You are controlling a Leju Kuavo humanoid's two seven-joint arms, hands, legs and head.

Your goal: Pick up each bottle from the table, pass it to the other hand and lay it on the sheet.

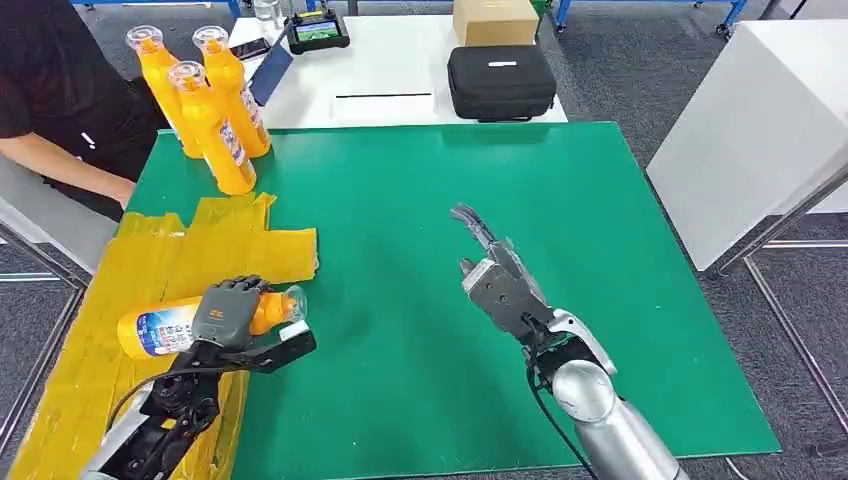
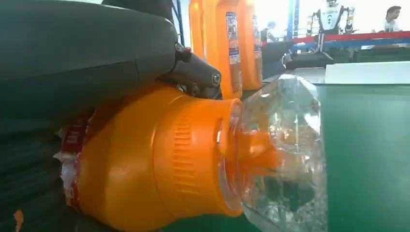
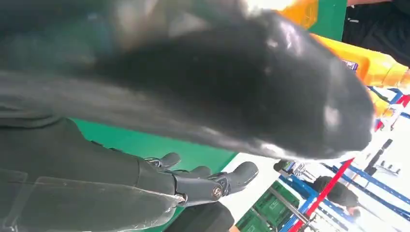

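You have one orange bottle (image 1: 165, 325) lying on its side on the yellow sheet (image 1: 120, 270) at the table's (image 1: 600, 250) near left edge, the left hand (image 1: 228, 312) wrapped around it. Three more bottles (image 1: 205, 100) stand at the far left corner. Your right hand (image 1: 490, 270) hovers mid-table, fingers spread, holding nothing.

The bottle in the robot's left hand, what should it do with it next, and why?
Probably let go. The left hand holds the bottle lying on its side over the yellow sheet, so it looks placed. The right hand is open above the green table.
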